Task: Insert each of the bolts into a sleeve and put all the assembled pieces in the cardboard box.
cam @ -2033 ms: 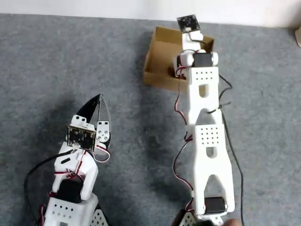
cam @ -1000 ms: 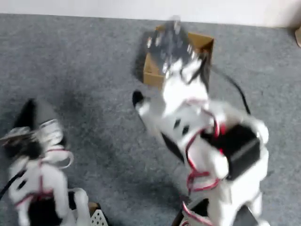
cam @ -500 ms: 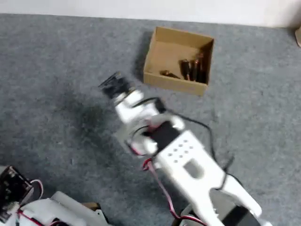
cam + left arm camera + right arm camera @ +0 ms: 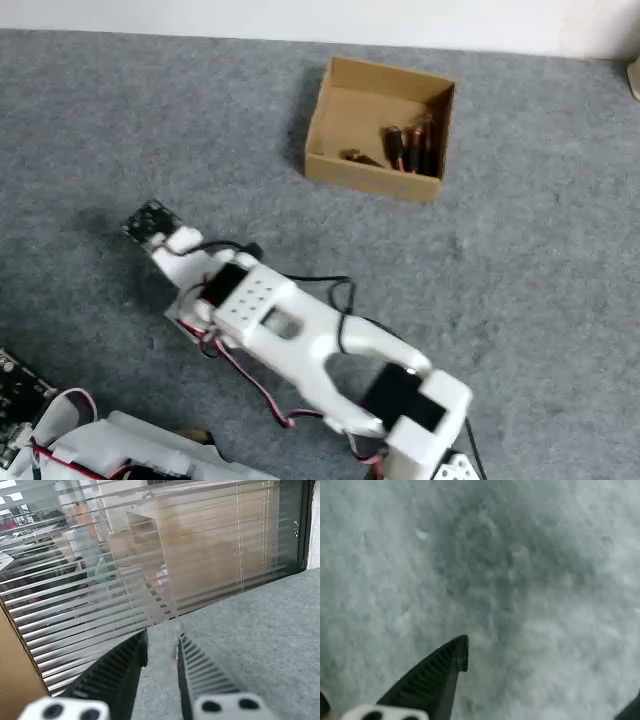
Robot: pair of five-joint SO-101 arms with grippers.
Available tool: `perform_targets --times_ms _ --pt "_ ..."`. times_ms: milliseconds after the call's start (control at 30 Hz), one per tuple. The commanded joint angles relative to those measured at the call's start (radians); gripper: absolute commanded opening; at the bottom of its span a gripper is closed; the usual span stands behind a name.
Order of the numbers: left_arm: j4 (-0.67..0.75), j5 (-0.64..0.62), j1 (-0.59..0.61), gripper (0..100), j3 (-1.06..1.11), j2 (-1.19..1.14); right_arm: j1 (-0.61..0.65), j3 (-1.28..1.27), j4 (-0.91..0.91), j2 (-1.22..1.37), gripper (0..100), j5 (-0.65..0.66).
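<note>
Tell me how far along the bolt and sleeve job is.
Done: several brown assembled pieces lie inside the open cardboard box. In hand: nothing; the left gripper and the right gripper are both open and empty, the right one over the grey carpet. Left: probably little, since every piece I can spot is already boxed.

Open brown cardboard box (image 4: 325, 120), upright, well apart from the right gripper (image 4: 547, 675). Inside it, a cluster of dark assembled pieces (image 4: 410, 148) lies against one wall, with a single piece (image 4: 355, 157) lying near them.
</note>
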State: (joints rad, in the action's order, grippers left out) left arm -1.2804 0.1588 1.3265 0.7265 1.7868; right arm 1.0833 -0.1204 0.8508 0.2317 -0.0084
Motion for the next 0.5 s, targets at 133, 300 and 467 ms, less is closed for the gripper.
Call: perform_targets --times_ms 133,300,467 --pt "-0.011 -0.002 -0.048 11 -0.015 0.002 0.019 0.182 -0.002 0.065 46.4 0.0" --pt "-0.002 0.003 -0.203 11 0.054 -0.005 -0.097 0.308 0.193 -0.064 46.4 0.006" --pt "0.13 0.003 -0.526 11 0.228 0.001 -0.248 0.51 0.441 -0.271 46.4 0.098"
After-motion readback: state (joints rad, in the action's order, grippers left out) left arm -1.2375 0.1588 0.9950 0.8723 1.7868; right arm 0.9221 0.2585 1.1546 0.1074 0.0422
